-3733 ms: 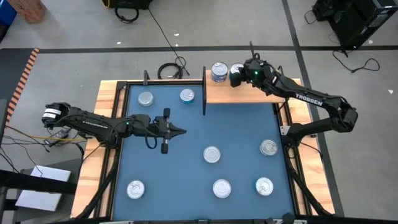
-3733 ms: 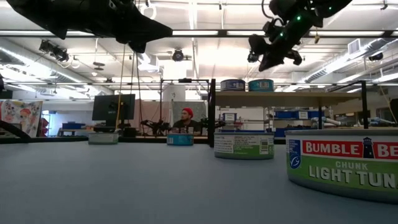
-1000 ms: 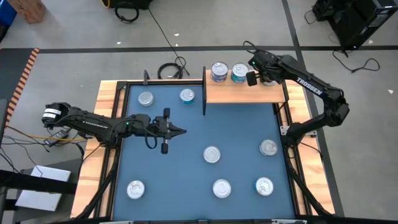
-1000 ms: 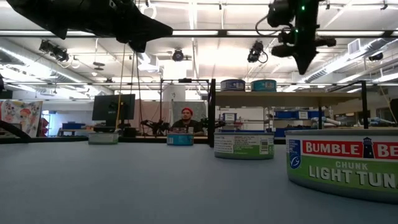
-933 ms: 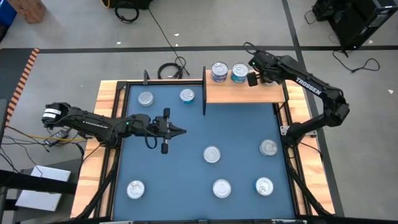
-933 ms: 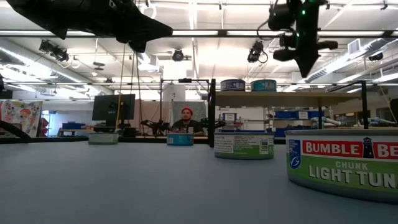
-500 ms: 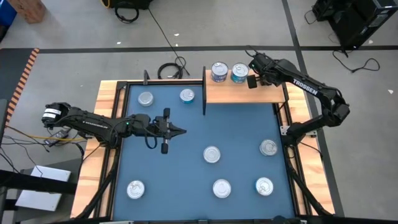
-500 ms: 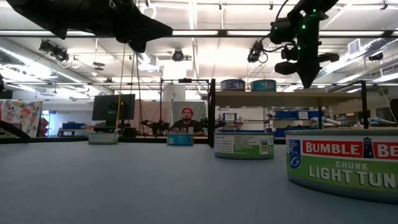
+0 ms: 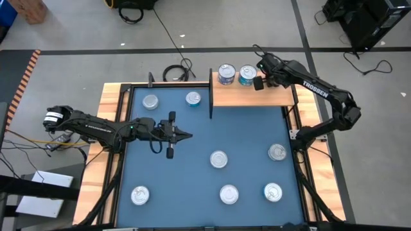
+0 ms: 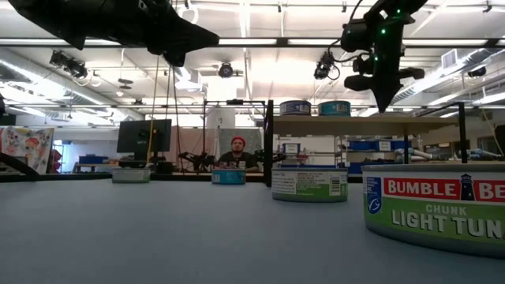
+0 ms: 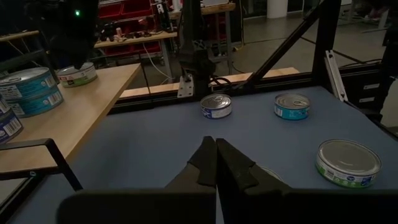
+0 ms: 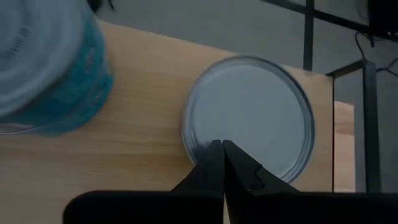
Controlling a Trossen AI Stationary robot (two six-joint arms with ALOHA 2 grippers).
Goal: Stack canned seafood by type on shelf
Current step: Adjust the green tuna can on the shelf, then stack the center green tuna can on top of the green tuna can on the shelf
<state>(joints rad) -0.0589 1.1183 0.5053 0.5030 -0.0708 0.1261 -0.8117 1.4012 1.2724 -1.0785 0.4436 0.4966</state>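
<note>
- Since a second ago my right arm has shifted only slightly above the shelf [image 9: 250, 96]; the cans and my left arm sit as they did.
- I take the shelf, the light wooden board with black posts at the far right corner of the blue mat [image 9: 192, 154], as my landmark.
- On the shelf I see two stacks of canned seafood at its far edge: a dark-blue-labelled one [image 9: 225, 74] near the left post and a teal-labelled one [image 9: 247, 75] just beside it.
- My right gripper [image 9: 259, 83] hangs over the shelf just right of the teal stack, its fingers pressed together with nothing between them; in the right wrist view they point down at a silver can top [image 12: 249, 118] on the wood.
- My left gripper [image 9: 185, 135] waits over the mat, well to the left of the shelf and nearer to me, fingers pinched together and empty.
- Two loose cans lie on the mat just left of the shelf: a silver-topped one [image 9: 150, 101] and a teal-sided one [image 9: 193, 99].
- Five more cans lie on the mat nearer to me than the shelf: [image 9: 219, 159], [image 9: 277, 152], [image 9: 273, 192], [image 9: 229, 193] and [image 9: 140, 195].
- In the low view, a person [image 10: 237, 155] sits in the room behind the table.
</note>
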